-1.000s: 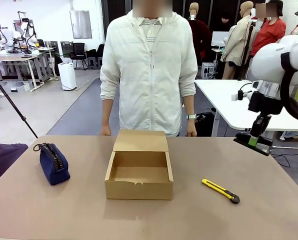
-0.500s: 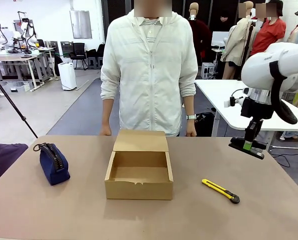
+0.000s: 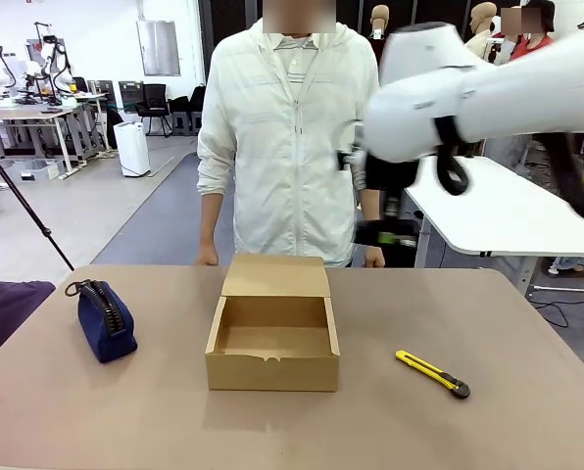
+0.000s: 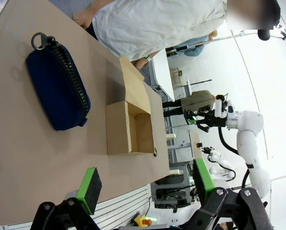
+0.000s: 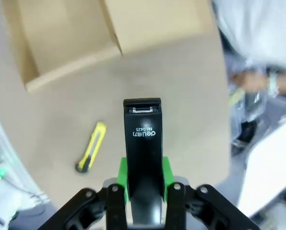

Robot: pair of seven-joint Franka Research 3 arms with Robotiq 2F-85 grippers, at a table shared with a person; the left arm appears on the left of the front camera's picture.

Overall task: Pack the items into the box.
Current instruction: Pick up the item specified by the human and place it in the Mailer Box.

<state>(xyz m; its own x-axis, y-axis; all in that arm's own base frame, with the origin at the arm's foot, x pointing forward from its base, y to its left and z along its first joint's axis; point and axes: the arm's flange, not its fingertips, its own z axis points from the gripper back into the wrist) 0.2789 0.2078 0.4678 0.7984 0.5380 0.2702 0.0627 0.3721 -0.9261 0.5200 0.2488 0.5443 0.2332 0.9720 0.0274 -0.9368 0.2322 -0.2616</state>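
While the right gripper [image 5: 143,175] clamps the black object [image 5: 143,139], the box [image 5: 61,38] lies well apart.

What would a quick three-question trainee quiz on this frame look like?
1. Fill in: the navy pouch lies on the robot's ____ of the box.
2. True or false: the box lid is shut.
3. The right gripper grips: A) nothing B) a slim black object C) the navy pouch.
Key: 1 left; 2 false; 3 B.
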